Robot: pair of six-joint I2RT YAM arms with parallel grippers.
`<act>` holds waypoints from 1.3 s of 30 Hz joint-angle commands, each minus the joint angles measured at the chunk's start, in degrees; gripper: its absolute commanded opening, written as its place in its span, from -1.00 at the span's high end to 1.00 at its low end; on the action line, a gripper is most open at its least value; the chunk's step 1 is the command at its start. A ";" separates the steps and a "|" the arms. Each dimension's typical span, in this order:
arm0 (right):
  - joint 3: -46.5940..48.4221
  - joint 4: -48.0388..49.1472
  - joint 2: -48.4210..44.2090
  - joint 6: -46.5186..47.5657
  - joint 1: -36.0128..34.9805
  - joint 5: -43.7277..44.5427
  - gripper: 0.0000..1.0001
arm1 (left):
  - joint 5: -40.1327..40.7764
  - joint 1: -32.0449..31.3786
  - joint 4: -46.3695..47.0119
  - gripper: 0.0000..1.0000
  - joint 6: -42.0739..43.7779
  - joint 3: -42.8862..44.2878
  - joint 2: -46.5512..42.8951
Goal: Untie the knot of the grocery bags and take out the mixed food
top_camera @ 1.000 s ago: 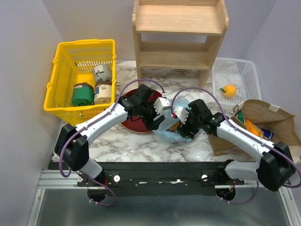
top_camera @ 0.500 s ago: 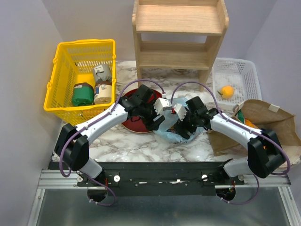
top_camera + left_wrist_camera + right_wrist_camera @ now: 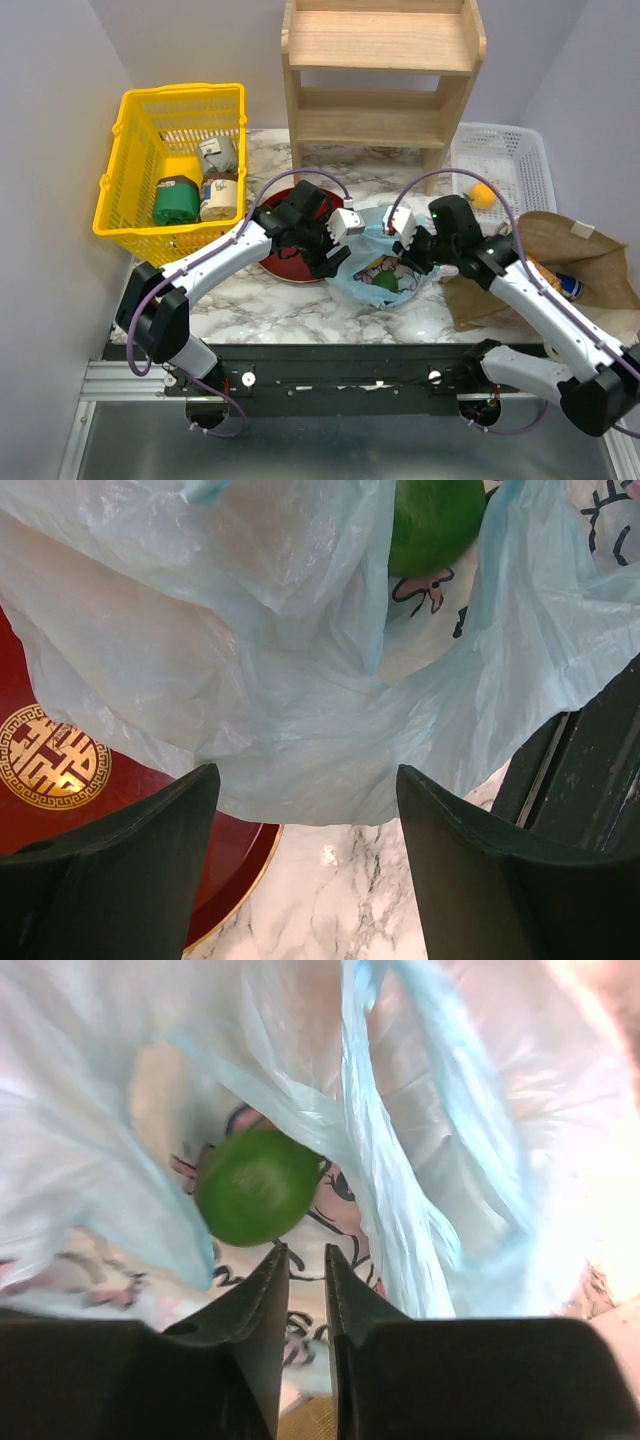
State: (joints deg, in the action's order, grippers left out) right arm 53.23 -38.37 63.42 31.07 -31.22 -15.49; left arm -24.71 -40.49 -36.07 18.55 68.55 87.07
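Note:
The light-blue plastic bag [image 3: 372,275] lies open on the marble between my two grippers, and a green fruit [image 3: 386,283] shows inside it. My left gripper [image 3: 342,250] stands open at the bag's left edge, with the film [image 3: 250,680] just beyond its fingertips [image 3: 190,810] and nothing between them. My right gripper [image 3: 408,252] hangs over the bag's right side, its jaws nearly together with a thin slit left; no film shows in the slit. The green fruit [image 3: 258,1185] lies just past its tips. The brown paper bag [image 3: 585,250] lies at the right, holding a drink can [image 3: 570,287]. An orange fruit [image 3: 484,193] is in the white tray.
A red plate [image 3: 283,265] sits under the bag's left side. The yellow basket [image 3: 130,200] with jars stands at the back left, the wooden shelf [image 3: 380,90] at the back middle, and the white mesh tray [image 3: 520,150] at the back right.
My right gripper has drawn back up out of the bag's middle, and its jaws have gone from wide to nearly together. The left arm has stayed put.

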 commanded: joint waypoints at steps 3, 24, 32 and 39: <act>4.33 -1.72 -10.59 -4.08 1.25 -8.07 0.49 | -1.92 -0.03 0.13 -0.62 -1.06 -0.18 0.47; -9.20 -3.80 -3.03 16.56 -9.11 -8.67 -0.29 | -0.43 -0.03 -1.19 -0.63 0.09 0.70 0.03; -7.63 2.42 -3.30 10.41 -8.77 1.07 -0.33 | -0.34 -0.03 -1.72 -0.63 0.18 1.14 0.91; -2.44 1.72 0.74 10.59 -6.13 -2.61 -0.26 | -0.34 -0.03 -2.07 -0.63 0.35 2.02 1.70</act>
State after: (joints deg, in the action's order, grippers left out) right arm 47.48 -38.17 62.78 42.28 -38.76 -17.37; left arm -25.10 -40.51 -36.75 18.20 68.84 88.16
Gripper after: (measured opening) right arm 0.647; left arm 0.814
